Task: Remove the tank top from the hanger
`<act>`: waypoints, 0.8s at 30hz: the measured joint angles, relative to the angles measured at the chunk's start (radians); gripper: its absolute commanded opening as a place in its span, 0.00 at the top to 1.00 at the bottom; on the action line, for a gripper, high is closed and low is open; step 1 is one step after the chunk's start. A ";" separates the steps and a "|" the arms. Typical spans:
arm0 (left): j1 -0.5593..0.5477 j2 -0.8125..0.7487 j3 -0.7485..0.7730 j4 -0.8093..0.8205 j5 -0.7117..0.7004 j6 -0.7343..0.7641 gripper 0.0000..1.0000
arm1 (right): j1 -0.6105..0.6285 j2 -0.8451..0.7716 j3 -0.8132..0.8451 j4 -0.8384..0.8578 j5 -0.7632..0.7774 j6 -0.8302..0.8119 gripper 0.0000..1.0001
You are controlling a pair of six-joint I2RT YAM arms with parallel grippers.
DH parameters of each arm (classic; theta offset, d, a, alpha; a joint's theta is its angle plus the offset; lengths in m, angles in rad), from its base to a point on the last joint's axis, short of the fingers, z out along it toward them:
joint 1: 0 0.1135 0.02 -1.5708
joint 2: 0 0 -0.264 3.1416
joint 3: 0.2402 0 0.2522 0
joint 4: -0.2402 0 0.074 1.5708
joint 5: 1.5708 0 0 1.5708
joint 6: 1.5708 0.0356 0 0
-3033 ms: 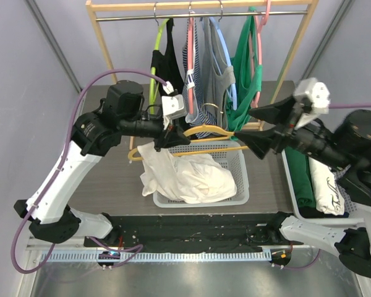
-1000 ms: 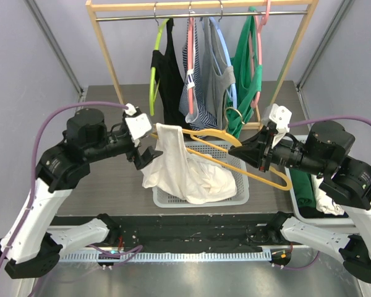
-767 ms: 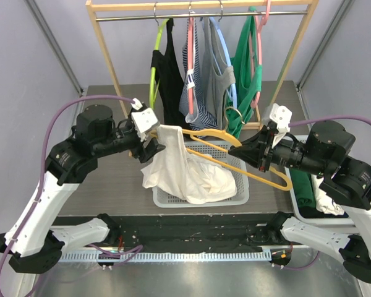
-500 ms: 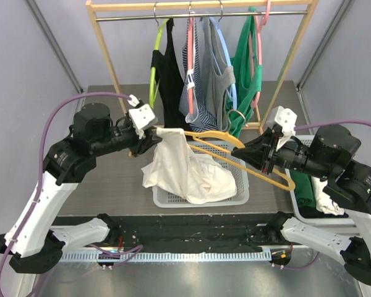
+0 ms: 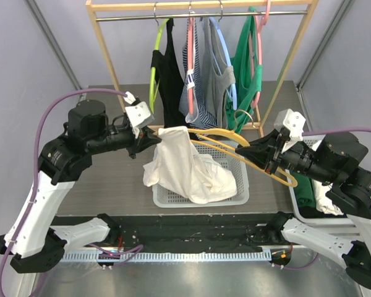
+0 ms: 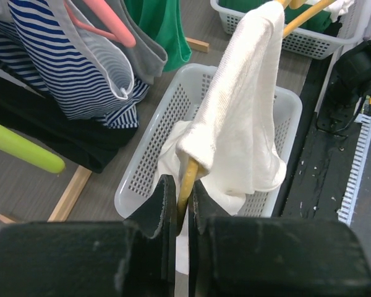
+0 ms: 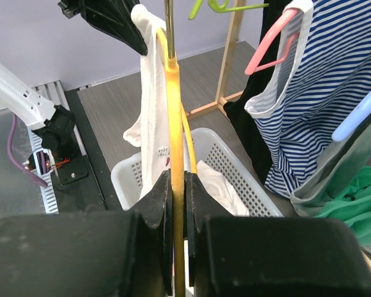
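**A:** From overhead, why do both arms hold one hanger?

**B:** The yellow hanger [image 5: 226, 141] is stretched out above the basket [image 5: 242, 189], away from the rail [image 5: 198, 5]. The left gripper [image 5: 152, 137] has one end and the right gripper [image 5: 258, 151] holds it part-way along. I'd say two grips stop it swinging while cloth slides. The white tank top [image 5: 180, 166] hangs from the left end, just beside the left gripper. Its lower part lies in the basket, so whatever slips free should land there.

**A:** What does the left wrist camera show?

**B:** The left gripper [image 6: 181, 185] has its jaws nearly together, pinching the hanger's tip. The tank top is bunched over the bar right past the fingertips, touching it, and trails down into the basket. A striped top [image 6: 68, 68] hangs off to the side, apart from all this.

**A:** And the right wrist?

**B:** The right gripper [image 7: 177, 179] has narrow jaws clamped on the yellow bar, which runs straight away from the lens. The tank top drapes over the far end, with the left gripper's dark fingers beside it.

**A:** So is it off yet?

**B:** Not yet, since cloth is looped over that end. I judge it has to pass the very tip the left jaws occupy. One grip would have to give way, and the fabric could snag there.
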 measured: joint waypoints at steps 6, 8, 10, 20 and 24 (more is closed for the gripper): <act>0.026 -0.001 0.040 -0.021 0.039 -0.030 0.17 | 0.002 -0.039 -0.056 0.044 0.002 0.011 0.99; 0.040 -0.001 0.049 0.022 0.043 -0.061 0.00 | 0.005 -0.043 -0.068 0.027 -0.007 0.033 0.99; 0.044 -0.005 0.051 0.071 0.057 -0.094 0.00 | 0.005 -0.037 -0.081 0.010 -0.002 0.047 0.99; 0.044 -0.002 0.043 0.131 0.069 -0.125 0.00 | 0.004 -0.017 -0.105 -0.032 0.013 0.074 0.99; 0.044 -0.032 -0.031 0.145 0.037 -0.124 0.00 | 0.004 -0.016 -0.102 -0.032 0.024 0.075 0.99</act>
